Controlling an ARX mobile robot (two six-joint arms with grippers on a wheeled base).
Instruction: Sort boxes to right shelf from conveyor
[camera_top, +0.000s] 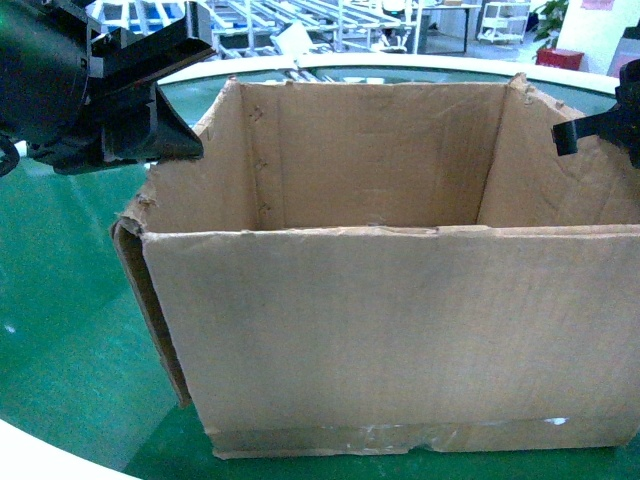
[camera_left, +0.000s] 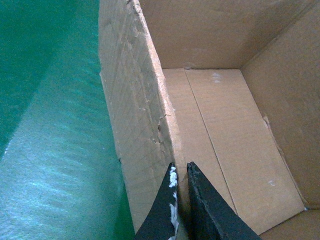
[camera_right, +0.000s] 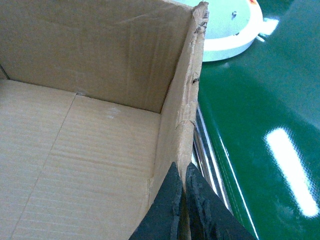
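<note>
On the conveyor (camera_top: 60, 300) the open box (camera_top: 400, 330) stands upright, its long axis running across the head view, with an arm at each short end. The left end effector (camera_left: 181, 172) is pinched on the box's left wall and the right end effector (camera_right: 183, 172) on its right wall. The box sits between both arms, so neither is nearer; lifting it probably needs both rising together.

1. The cardboard box (camera_top: 400, 330) stands upright and open-topped on the conveyor (camera_top: 60, 330), near its white outer rim; it is brown, corrugated, empty, with torn top edges and clear tape along its bottom seam.
2. The conveyor is a glossy green surface with a white centre ring (camera_right: 227, 30).
</note>
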